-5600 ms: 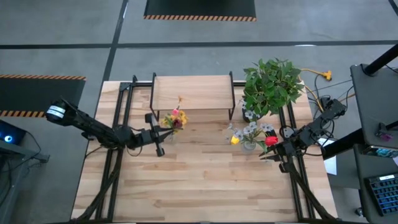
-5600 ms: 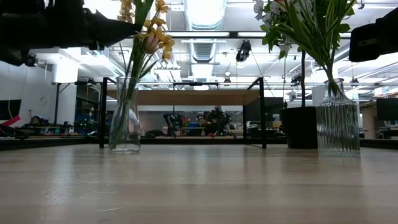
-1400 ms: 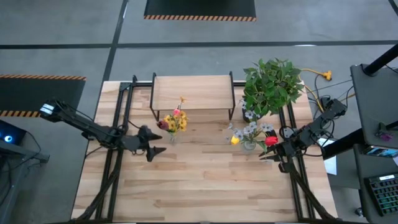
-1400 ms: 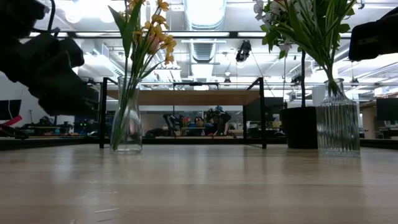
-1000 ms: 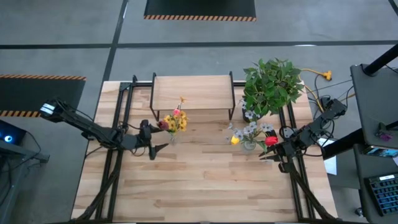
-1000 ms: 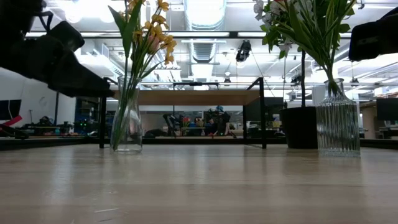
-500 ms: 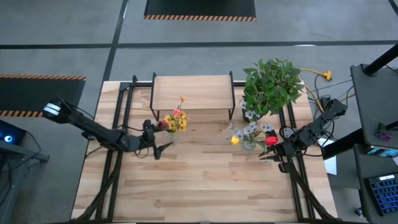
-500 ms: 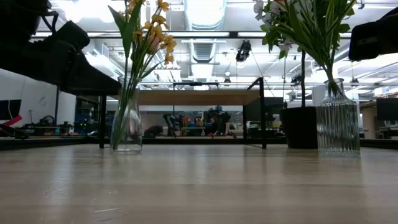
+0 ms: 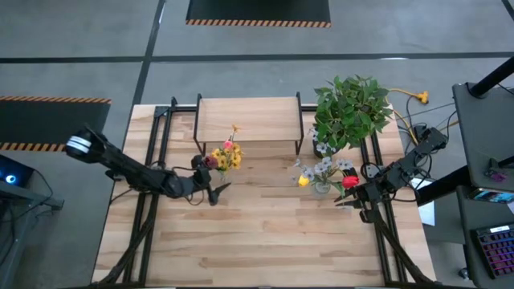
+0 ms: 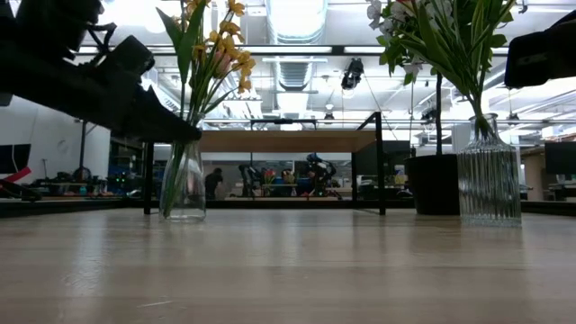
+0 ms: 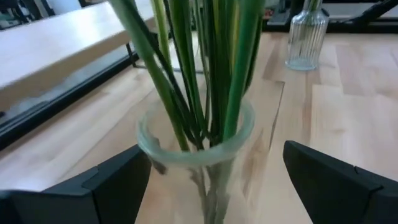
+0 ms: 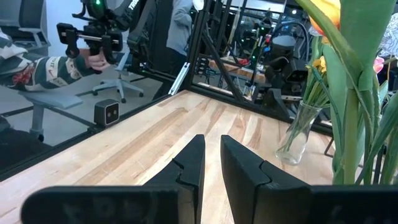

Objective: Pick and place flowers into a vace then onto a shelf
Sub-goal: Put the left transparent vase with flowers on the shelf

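Observation:
A clear glass vase (image 11: 196,134) with yellow, pink and maroon flowers (image 9: 226,154) stands on the table in front of the shelf (image 9: 249,119), a light wood top on thin black legs. My left gripper (image 11: 216,152) is open, with one finger on each side of the vase's neck, just below its rim. I see no touch. A second, ribbed vase (image 10: 489,180) with pale, yellow and red flowers (image 9: 325,172) stands to the right. My right gripper (image 12: 210,168) is shut beside it, with nothing between its fingers.
A bushy potted plant (image 9: 351,108) stands at the far right, next to the shelf. The near half of the wooden table (image 9: 265,241) is bare planks. Beyond the table, a person (image 12: 37,62) holds a hand-held device.
My left gripper has moved down to the left vase, and its open fingers now stand on either side of the vase's neck. The vase and its flowers have stayed in place.

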{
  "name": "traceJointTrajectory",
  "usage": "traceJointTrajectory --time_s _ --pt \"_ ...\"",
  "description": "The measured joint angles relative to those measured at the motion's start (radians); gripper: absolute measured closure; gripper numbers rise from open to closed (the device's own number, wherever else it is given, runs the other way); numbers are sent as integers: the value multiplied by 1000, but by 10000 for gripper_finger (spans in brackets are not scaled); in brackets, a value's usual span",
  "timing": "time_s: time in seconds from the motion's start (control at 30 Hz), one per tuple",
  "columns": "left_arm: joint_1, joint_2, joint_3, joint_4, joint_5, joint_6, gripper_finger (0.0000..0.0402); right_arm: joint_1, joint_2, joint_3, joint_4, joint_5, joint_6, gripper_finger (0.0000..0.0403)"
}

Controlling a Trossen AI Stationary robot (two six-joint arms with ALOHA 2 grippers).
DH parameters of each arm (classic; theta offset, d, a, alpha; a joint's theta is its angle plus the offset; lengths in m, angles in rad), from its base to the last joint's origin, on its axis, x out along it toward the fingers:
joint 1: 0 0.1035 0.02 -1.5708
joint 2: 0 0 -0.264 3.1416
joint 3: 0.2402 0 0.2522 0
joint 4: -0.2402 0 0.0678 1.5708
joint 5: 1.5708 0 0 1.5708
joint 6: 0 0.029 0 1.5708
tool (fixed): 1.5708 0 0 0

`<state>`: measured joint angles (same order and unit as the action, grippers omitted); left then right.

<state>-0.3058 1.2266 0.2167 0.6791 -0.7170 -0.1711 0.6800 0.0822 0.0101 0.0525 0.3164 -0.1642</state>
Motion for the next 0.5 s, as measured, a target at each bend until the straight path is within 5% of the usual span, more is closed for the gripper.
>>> traceJointTrajectory --time_s 0.5 --pt "5 42 33 6 -135 -32 77 0 0 0 0 0 0 360"
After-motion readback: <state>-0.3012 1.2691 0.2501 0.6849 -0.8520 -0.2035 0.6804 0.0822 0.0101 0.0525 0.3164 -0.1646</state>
